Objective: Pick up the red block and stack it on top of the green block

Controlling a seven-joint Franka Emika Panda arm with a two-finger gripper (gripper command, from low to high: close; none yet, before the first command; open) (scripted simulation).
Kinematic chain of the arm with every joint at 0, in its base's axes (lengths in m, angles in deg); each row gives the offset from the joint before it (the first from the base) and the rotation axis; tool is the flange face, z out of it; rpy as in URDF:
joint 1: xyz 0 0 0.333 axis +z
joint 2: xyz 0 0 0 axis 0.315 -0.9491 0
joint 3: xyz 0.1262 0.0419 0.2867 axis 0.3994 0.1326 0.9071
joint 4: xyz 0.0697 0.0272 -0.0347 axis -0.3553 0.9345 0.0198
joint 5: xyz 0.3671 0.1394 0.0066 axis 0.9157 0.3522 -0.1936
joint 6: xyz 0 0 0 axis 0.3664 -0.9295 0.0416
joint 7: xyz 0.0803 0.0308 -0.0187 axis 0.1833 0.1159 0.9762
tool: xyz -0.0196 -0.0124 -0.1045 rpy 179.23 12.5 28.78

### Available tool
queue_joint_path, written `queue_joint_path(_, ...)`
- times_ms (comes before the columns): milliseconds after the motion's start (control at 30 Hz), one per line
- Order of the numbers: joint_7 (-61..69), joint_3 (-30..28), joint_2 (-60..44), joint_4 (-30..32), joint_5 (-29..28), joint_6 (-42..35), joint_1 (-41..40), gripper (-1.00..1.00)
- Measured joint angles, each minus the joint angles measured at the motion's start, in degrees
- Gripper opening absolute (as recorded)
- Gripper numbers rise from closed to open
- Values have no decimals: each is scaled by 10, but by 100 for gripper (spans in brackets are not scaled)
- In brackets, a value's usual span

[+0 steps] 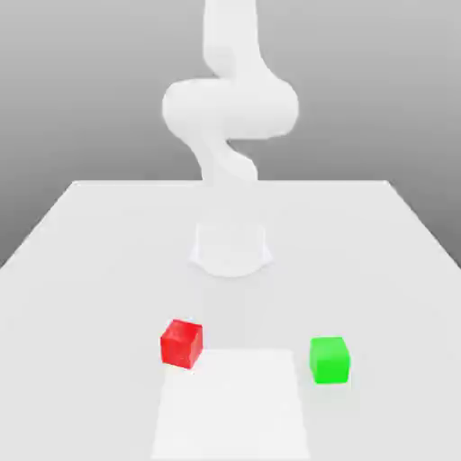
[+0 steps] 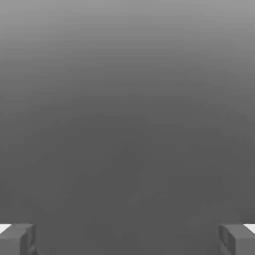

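A small red block (image 1: 182,342) rests on the white table (image 1: 90,261), toward the exterior view's left near the front. The green block (image 1: 329,359) sits apart from it, toward the exterior view's right, at about the same depth. The white arm (image 1: 230,108) rises from its base at the table's middle, well behind both blocks. In the hand view my gripper (image 2: 127,239) stands open: its two grey fingertips (image 2: 17,239) sit far apart with nothing between them, against a plain grey background.
The arm's round base (image 1: 231,250) stands behind the blocks at the table's centre. A paler rectangular patch (image 1: 231,405) lies on the table between the two blocks toward the front edge.
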Motion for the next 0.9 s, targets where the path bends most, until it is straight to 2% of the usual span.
queue_joint_path(533,-57,-31,-289,305,-16,236,-81,0)
queue_joint_path(633,-50,-36,-405,326,1,325,-89,0)
queue_joint_path(767,-33,-16,-499,319,25,404,-104,0)
queue_joint_path(800,-31,-10,-516,317,27,419,-110,-100)
queue_joint_path(900,-32,-10,-516,317,26,419,-110,-100)
